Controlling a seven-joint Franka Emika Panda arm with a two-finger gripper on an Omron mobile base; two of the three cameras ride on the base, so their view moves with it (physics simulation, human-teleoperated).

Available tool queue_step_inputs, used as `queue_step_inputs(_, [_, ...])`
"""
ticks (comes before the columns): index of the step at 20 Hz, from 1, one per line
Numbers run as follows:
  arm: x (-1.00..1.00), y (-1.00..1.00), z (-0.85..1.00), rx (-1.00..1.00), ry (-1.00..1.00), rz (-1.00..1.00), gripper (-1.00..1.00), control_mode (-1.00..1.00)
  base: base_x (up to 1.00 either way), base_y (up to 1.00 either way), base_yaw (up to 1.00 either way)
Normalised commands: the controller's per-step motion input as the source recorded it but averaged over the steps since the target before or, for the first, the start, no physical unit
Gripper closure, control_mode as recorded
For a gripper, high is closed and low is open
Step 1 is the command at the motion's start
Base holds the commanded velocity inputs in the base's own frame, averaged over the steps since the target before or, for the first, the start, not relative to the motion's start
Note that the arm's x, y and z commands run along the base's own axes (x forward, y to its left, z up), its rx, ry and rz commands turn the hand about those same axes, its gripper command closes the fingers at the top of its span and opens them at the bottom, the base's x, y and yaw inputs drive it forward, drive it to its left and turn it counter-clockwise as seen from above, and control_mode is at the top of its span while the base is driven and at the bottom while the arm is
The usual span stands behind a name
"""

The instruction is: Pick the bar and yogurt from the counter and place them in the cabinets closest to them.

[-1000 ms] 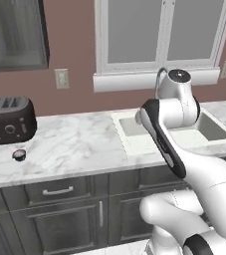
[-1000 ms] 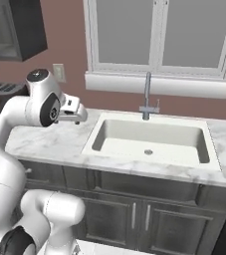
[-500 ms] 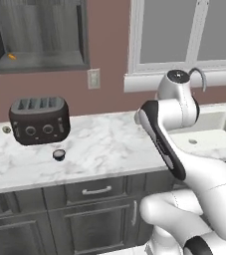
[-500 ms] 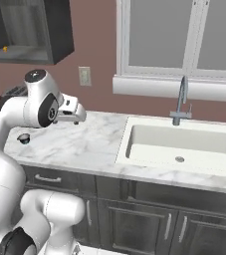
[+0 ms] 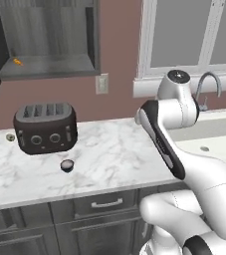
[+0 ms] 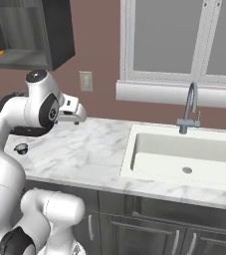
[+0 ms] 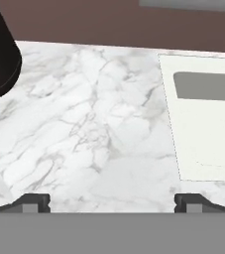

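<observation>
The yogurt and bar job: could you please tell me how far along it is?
Nothing looks done yet. The yogurt sits on the counter before the toaster. The gripper is open and empty above bare marble. The bar is not in view. Both items remain to be shelved in a cabinet.

The arm [image 5: 184,164] is built of smooth, rounded white shells, with a long dark band running along one link and dark rings set at the joints. A round dark cap with a small pale centre is seen on top of the upper joint [image 6: 36,76]. In the hand view, only two small dark finger tips [image 7: 32,202] with paler grey pads are shown.
</observation>
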Motion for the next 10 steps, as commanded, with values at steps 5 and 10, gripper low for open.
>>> queue_step_inputs(5, [0.00,0.00,0.00,0.00,0.00,0.00,-1.00,1.00,0.23,0.43,0.03])
queue_step_inputs(10, [0.00,0.00,0.00,0.00,0.00,0.00,-1.00,1.00,0.35,0.20,0.14])
